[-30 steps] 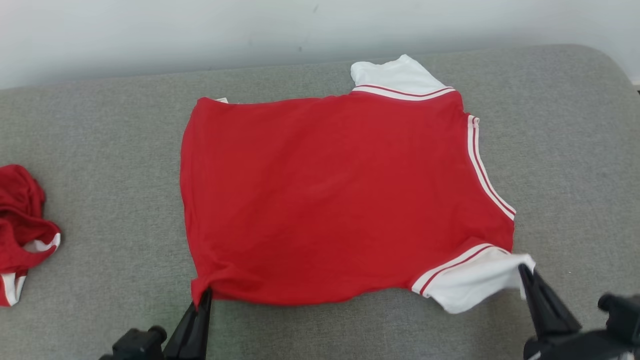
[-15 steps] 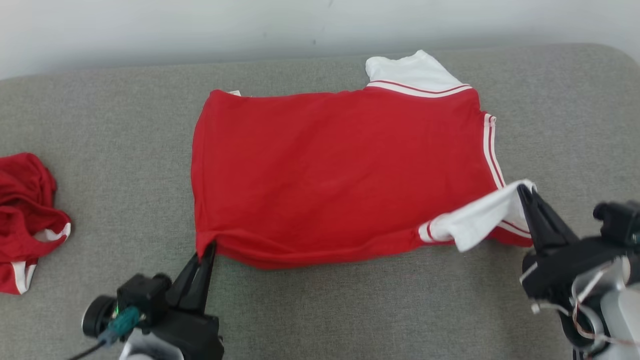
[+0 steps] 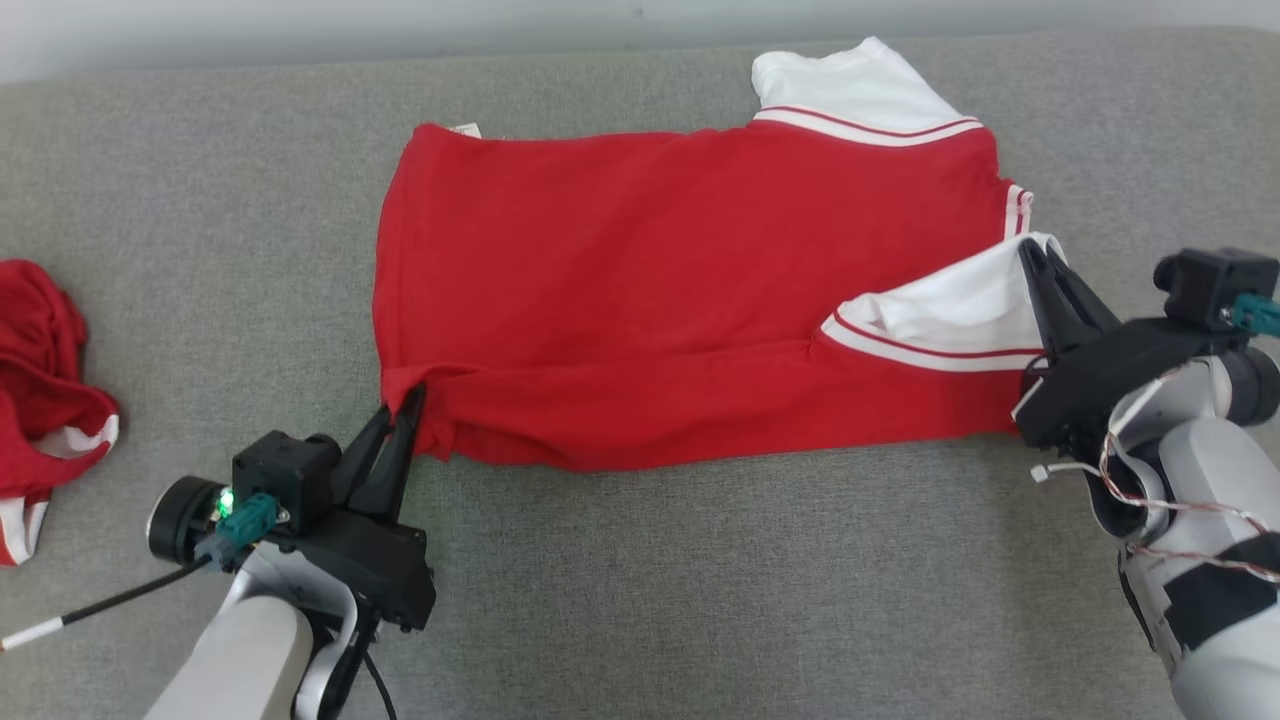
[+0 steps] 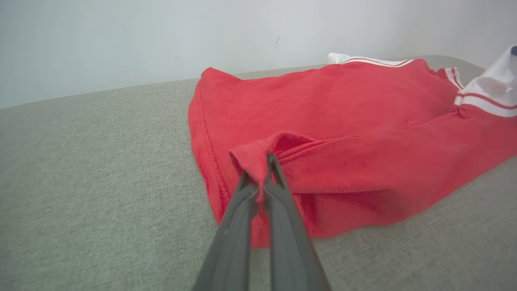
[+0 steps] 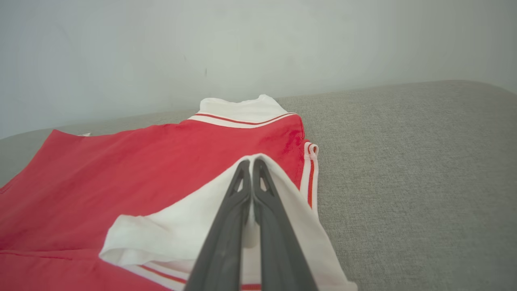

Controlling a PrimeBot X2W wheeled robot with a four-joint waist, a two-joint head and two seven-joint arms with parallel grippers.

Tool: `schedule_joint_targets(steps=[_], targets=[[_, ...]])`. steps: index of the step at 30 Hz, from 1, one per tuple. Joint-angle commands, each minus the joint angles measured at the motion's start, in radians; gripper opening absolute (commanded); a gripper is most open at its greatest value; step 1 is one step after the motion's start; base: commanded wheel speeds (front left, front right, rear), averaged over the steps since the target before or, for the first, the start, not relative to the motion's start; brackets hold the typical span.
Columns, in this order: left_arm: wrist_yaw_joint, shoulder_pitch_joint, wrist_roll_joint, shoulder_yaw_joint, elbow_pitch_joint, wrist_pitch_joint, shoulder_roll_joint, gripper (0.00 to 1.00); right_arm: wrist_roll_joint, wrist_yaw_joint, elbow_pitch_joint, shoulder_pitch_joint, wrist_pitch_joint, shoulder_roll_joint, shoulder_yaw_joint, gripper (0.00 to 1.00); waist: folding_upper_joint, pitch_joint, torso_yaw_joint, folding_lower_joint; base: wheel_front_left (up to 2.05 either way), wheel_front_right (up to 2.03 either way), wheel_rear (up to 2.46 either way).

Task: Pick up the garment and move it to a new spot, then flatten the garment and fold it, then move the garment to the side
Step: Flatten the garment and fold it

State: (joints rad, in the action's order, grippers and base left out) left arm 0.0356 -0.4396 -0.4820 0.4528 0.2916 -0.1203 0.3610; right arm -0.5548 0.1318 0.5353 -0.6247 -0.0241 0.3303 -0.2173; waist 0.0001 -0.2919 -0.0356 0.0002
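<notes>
The garment is a red shirt with white, red-striped sleeves, spread on the grey cushion with its near edge lifted and folded over toward the far side. My left gripper is shut on the shirt's near-left hem corner. My right gripper is shut on the near white sleeve, held over the red body; the same sleeve drapes around its fingers in the right wrist view. The far white sleeve lies flat at the back.
A second crumpled red garment lies at the cushion's left edge. The grey cushion ends at a pale wall behind the shirt. Bare cushion lies in front of the shirt and to its right.
Both grippers have carried the shirt's near edge up and toward the far side, folding it over the body. The white sleeve now lies over the red. The head camera has tilted down.
</notes>
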Motion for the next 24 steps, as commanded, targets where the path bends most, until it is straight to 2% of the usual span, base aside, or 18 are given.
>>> schedule_joint_targets(steps=[1,4,5,6,7,8,15,24], targets=[[0.003,-0.023,0.008,0.0,0.017,0.0,-0.001,0.0,-0.009,-0.002,0.029,-0.032,0.017,-0.005,-0.013,0.0,-0.0001,-0.016,0.007,-0.0002,0.0,0.0,0.0],[0.005,-0.049,0.013,0.003,0.051,-0.009,-0.002,0.0,-0.017,-0.002,0.097,-0.081,0.044,-0.008,-0.042,0.0,-0.0001,-0.026,0.008,-0.0002,0.0,0.0,0.0],[0.005,-0.056,0.013,0.003,0.061,-0.012,-0.004,0.0,-0.017,-0.002,0.115,-0.095,0.06,-0.007,-0.051,0.05,-0.0001,-0.027,0.009,-0.0002,0.0,0.0,0.0],[0.002,-0.064,0.017,0.003,0.069,-0.016,-0.006,0.19,-0.02,-0.002,0.128,-0.107,0.079,-0.006,-0.06,0.82,-0.0001,-0.028,0.01,-0.0002,0.0,0.0,0.0],[0.0,-0.068,0.02,0.005,0.076,-0.024,-0.007,0.5,-0.028,-0.002,0.145,-0.114,0.092,-0.008,-0.072,1.0,-0.0001,-0.027,0.01,-0.0002,0.0,0.0,0.0],[-0.001,-0.07,0.019,0.003,0.083,-0.033,-0.01,1.0,-0.031,-0.002,0.156,-0.118,0.104,-0.006,-0.083,1.0,-0.0001,-0.025,0.01,-0.0002,0.0,0.0,0.0],[-0.029,-0.029,0.008,-0.016,0.096,-0.1,-0.032,1.0,-0.071,-0.002,0.189,-0.079,0.206,0.039,-0.145,1.0,-0.0001,0.01,0.009,-0.0002,0.0,0.0,0.0],[-0.048,0.097,-0.008,-0.006,0.044,-0.126,-0.06,1.0,-0.117,-0.002,0.139,0.08,0.262,0.108,-0.169,1.0,-0.0001,0.045,0.002,-0.0002,0.0,0.0,0.0]])
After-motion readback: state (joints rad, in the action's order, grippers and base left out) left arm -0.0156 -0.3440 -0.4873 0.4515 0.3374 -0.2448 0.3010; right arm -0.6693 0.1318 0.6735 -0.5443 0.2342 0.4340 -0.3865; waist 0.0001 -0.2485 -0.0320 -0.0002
